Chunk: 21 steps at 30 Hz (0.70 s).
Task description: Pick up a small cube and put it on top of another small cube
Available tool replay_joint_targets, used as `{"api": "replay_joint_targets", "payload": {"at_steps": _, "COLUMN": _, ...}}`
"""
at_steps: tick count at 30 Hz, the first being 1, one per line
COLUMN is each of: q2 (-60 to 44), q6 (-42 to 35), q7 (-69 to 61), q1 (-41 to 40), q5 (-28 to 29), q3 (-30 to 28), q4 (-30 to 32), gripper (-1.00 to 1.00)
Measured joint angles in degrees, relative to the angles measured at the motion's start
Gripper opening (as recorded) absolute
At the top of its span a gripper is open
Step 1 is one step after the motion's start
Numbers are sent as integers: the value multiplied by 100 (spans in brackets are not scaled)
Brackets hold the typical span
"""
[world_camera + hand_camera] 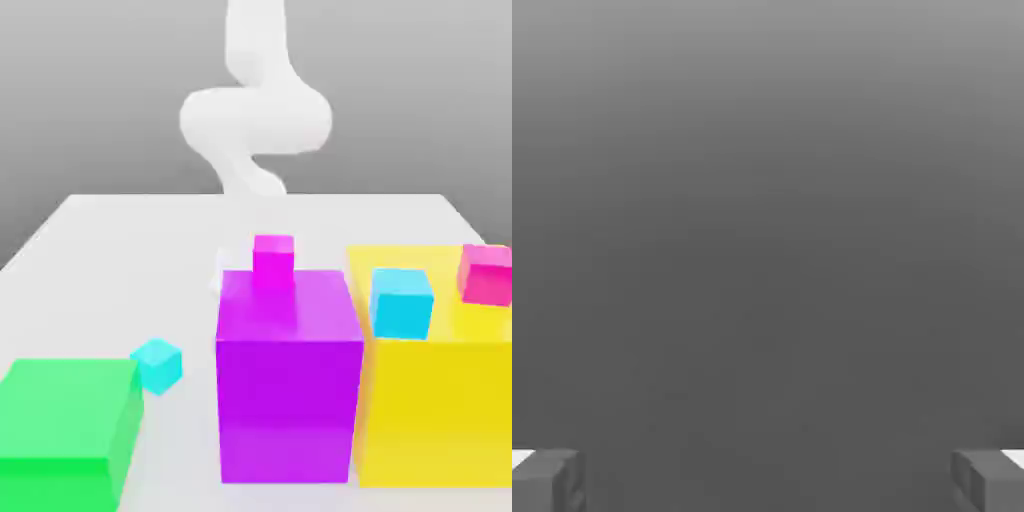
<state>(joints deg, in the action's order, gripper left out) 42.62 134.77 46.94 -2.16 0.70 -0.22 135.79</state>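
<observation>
I see a white table (120,250) against a plain grey backdrop. There are two small cyan cubes: one (157,365) lies on the table beside the green block (65,425), the other (401,302) sits on the yellow block (440,400). The small magenta cube (273,260) sits atop the purple block (288,380); a pink cube (487,273) shares the yellow block. None of them lies between my jaws. My gripper (768,480) stands wide open and empty, its fingertips (547,478) far apart over bare grey. The arm (255,110) rises well behind the blocks.
</observation>
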Motion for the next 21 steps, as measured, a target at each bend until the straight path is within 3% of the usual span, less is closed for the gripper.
{"api": "replay_joint_targets", "payload": {"at_steps": 17, "q2": -3080, "q6": 2748, "q7": 901, "q1": -1765, "q5": 488, "q3": -844, "q4": 3424, "gripper": 0}}
{"api": "replay_joint_targets", "payload": {"at_steps": 21, "q2": -4261, "q6": 3694, "q7": 759, "q1": -1883, "q5": 193, "q3": -894, "q4": 3562, "gripper": 0}}
